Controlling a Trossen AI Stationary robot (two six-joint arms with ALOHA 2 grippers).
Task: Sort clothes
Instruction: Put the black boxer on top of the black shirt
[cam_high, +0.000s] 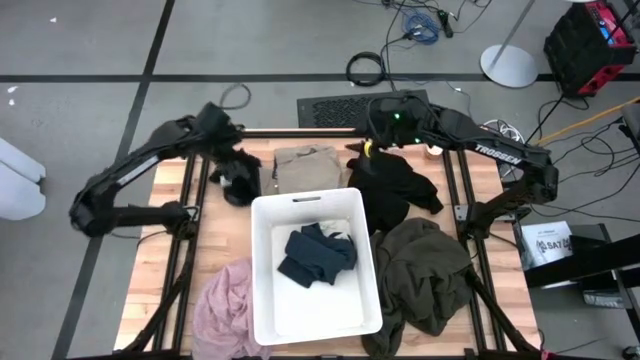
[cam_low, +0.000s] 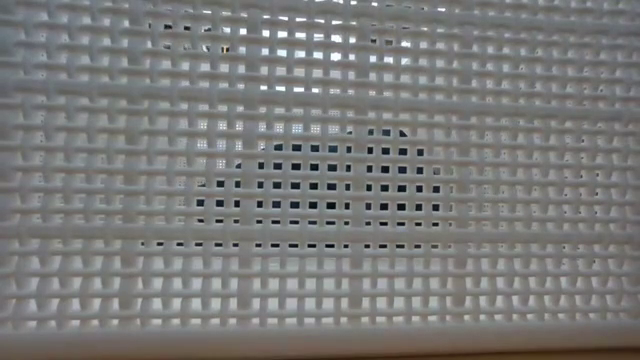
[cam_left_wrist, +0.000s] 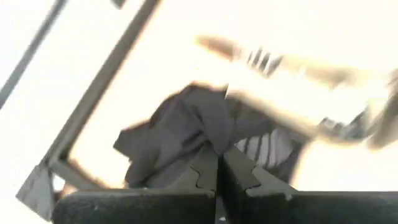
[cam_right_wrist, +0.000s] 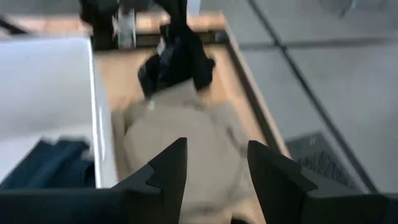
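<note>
Now the left pincer (cam_high: 238, 172) is pressed together on a small black garment (cam_high: 240, 180) at the desk's (cam_high: 170, 250) far left; the right pincer (cam_right_wrist: 214, 165), fingers spread, hovers over the tan garment (cam_right_wrist: 180, 149) beside the white bin (cam_high: 262, 270).

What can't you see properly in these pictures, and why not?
- Low view: the white bin wall fills the picture; the table and both arms are hidden behind it, and only a dark shape shows through the holes.
- Left wrist view: the left gripper is shut on a dark garment, but blur and glare hide what the pale striped thing beside it is.
- High view: the pink garment is cut off by the bottom edge.
</note>
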